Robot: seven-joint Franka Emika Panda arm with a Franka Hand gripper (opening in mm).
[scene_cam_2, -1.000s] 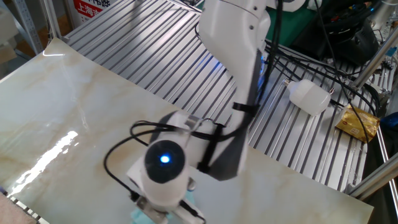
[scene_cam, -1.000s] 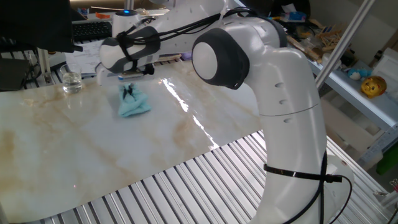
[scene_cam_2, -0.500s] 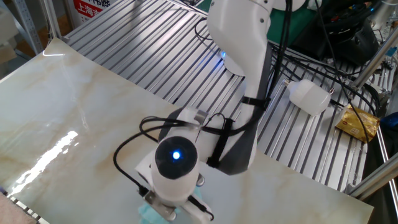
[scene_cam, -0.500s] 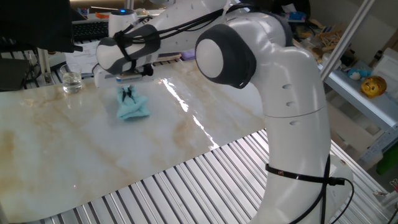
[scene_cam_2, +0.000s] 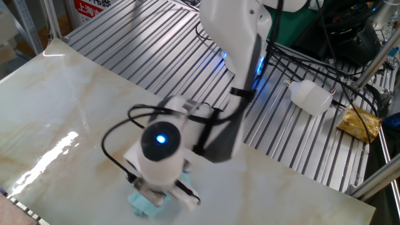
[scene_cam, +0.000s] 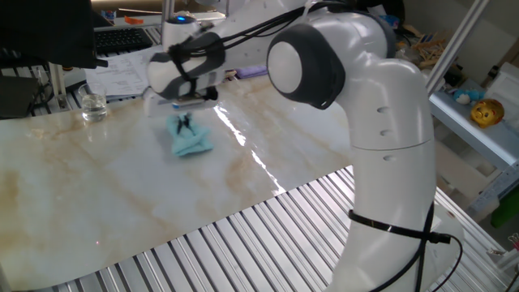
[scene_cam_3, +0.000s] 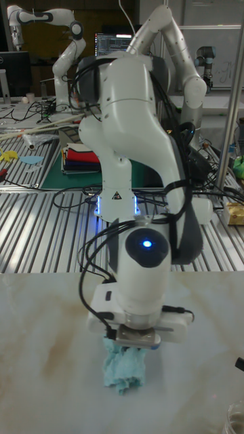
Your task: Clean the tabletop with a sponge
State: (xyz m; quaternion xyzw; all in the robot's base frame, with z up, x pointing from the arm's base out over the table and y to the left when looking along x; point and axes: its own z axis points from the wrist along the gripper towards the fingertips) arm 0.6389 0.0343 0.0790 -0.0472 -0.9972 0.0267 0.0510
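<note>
Gripper [scene_cam: 186, 123] pinches crumpled soft light-blue sponge [scene_cam: 191, 143] at its top, pressing it on glossy cream marble-look table [scene_cam: 122, 191]; light, squashy, slides easily.

Glossy cream-white marble-look tabletop [scene_cam: 122, 186] filled the left and centre of one fixed view, streaked faintly brown and crossed by a bright glare band. Laid over ribbed grey metal slats [scene_cam: 243, 243] — these showed bare at the lower centre and lower right of that frame, and across the top in the other fixed view. Carried a crumpled light-blue sponge [scene_cam: 191, 143] in the upper-middle of the sheet. Held a small clear glass [scene_cam: 93, 106] too — upper left, near the far edge, well apart from the sponge.
</note>
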